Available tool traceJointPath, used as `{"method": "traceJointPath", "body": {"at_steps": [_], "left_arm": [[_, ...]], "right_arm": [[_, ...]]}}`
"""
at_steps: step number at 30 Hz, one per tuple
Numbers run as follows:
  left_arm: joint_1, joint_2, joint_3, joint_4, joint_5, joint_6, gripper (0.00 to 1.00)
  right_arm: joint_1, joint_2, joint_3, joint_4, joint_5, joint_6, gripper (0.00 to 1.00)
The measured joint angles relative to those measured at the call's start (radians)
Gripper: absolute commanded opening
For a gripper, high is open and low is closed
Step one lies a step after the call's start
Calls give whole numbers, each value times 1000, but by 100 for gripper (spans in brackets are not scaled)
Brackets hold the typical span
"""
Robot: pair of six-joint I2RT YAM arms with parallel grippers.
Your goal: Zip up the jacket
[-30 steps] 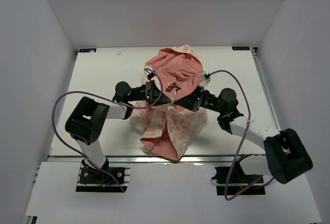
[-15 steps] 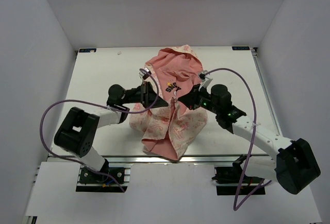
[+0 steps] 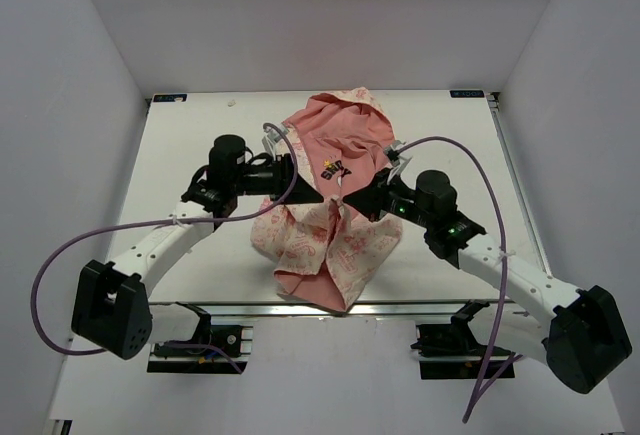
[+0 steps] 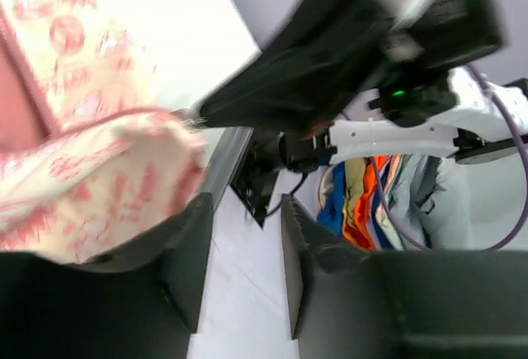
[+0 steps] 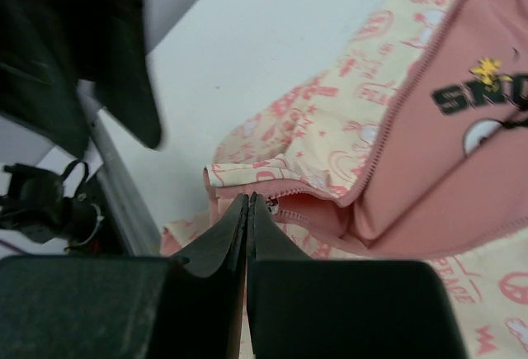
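Note:
The jacket lies crumpled mid-table, its cream pink-printed outside around a salmon lining with a dark logo. My left gripper hovers at its left front panel. In the left wrist view this gripper is open with nothing between its fingers, and cream fabric bulges just to their left. My right gripper faces it across the front opening. In the right wrist view that gripper is shut, its tips right at the zipper slider, where the pink zipper trim meets.
The white table has a metal rail along its near edge. White walls close in on three sides. Purple cables loop from both arms. Beyond the table edge lies a pile of colourful cloth.
My left gripper has opened and let go of the jacket's left front edge, and its arm has swung out to the left. The right gripper has stayed shut at the zipper.

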Motion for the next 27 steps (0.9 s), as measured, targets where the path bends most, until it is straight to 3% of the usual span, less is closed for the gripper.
{"method": "traceJointPath", "body": {"at_steps": [5, 15, 20, 27], "left_arm": [[-35, 5, -45, -68, -34, 29, 91], [-153, -111, -43, -191, -171, 57, 90], [-218, -161, -8, -306, -291, 69, 80], [-378, -163, -26, -241, -399, 1, 76]], "right_arm": [[6, -29, -13, 55, -89, 27, 0], [19, -29, -28, 67, -115, 60, 0], [19, -29, -28, 65, -116, 69, 0], [19, -30, -28, 51, -112, 89, 0]]}}
